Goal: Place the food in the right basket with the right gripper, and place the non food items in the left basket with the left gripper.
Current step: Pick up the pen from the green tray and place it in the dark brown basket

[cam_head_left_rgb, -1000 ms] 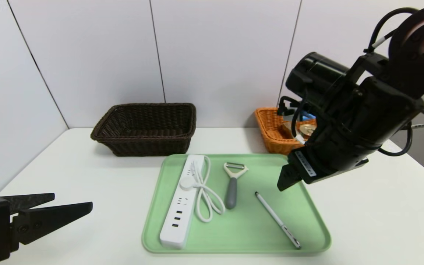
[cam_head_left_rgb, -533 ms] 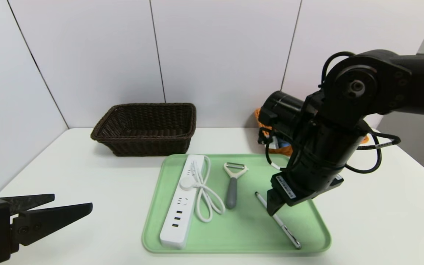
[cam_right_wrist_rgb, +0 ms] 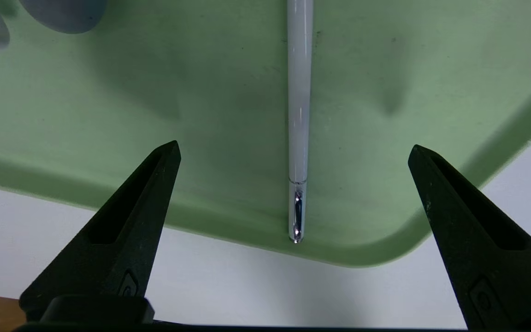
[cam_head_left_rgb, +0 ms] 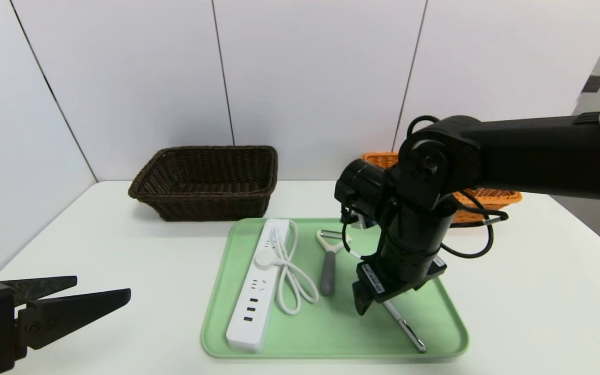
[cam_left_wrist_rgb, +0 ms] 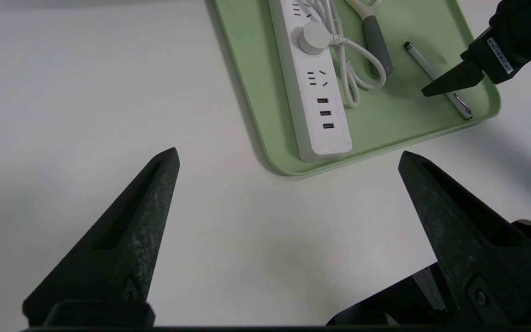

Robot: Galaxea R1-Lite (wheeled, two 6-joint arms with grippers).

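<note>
On the green tray (cam_head_left_rgb: 331, 330) lie a white power strip (cam_head_left_rgb: 255, 291) with its coiled cord, a grey-handled peeler (cam_head_left_rgb: 327, 265) and a white pen (cam_head_left_rgb: 407, 328). My right gripper (cam_head_left_rgb: 365, 304) hangs open low over the tray. In the right wrist view the pen (cam_right_wrist_rgb: 298, 92) runs lengthwise between the spread fingers of the right gripper (cam_right_wrist_rgb: 294, 147), untouched. My left gripper (cam_head_left_rgb: 103, 286) is parked open and holding nothing at the table's near left corner. The left basket (cam_head_left_rgb: 206, 179) is dark brown wicker. The right basket (cam_head_left_rgb: 487, 198) is orange and half hidden by my right arm. No food is in view.
The tray's near edge sits close to the table's front edge. White wall panels stand right behind both baskets. In the left wrist view, bare white table lies between the left gripper (cam_left_wrist_rgb: 288, 156) and the tray (cam_left_wrist_rgb: 385, 133).
My right arm has swung down and to the left, from in front of the orange basket to low over the tray and the pen. The left arm has not moved.
</note>
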